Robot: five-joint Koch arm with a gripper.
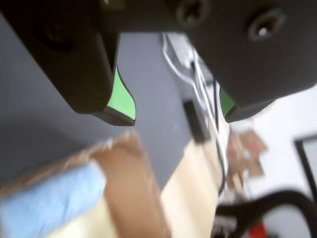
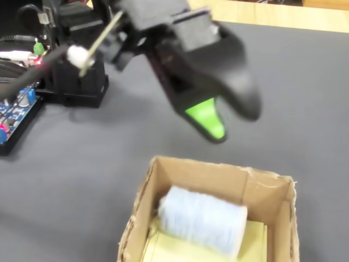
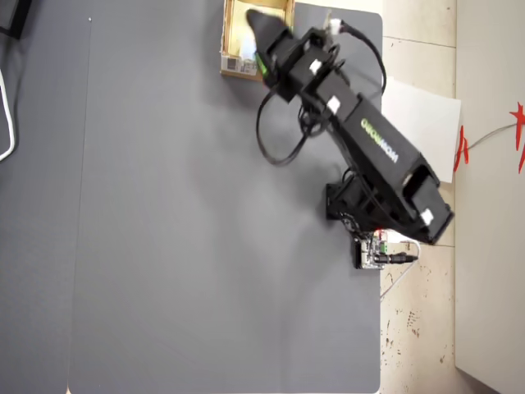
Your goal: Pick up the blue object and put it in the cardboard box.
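The pale blue object (image 2: pixel 202 221) lies inside the cardboard box (image 2: pixel 272 188), resting on its yellowish floor. The wrist view shows the blue object (image 1: pixel 49 203) at the lower left, behind the box's tan wall (image 1: pixel 131 188). My gripper (image 2: pixel 229 117) hangs just above the box's far rim. It is open, and nothing sits between its green-padded fingers (image 2: pixel 207 120). In the wrist view the gripper (image 1: pixel 176 115) has its jaws wide apart with grey mat and white cables visible between them. From overhead, the gripper (image 3: pixel 256 23) covers part of the box (image 3: pixel 238 61) at the mat's top edge.
The arm's black base (image 2: pixel 76 82) and a dark-blue circuit board (image 2: pixel 13 112) with wires stand at the left of the fixed view. White cables (image 1: pixel 198 79) run along the mat's edge. Overhead, a white sheet (image 3: pixel 422 123) lies beside the grey mat (image 3: pixel 164 205).
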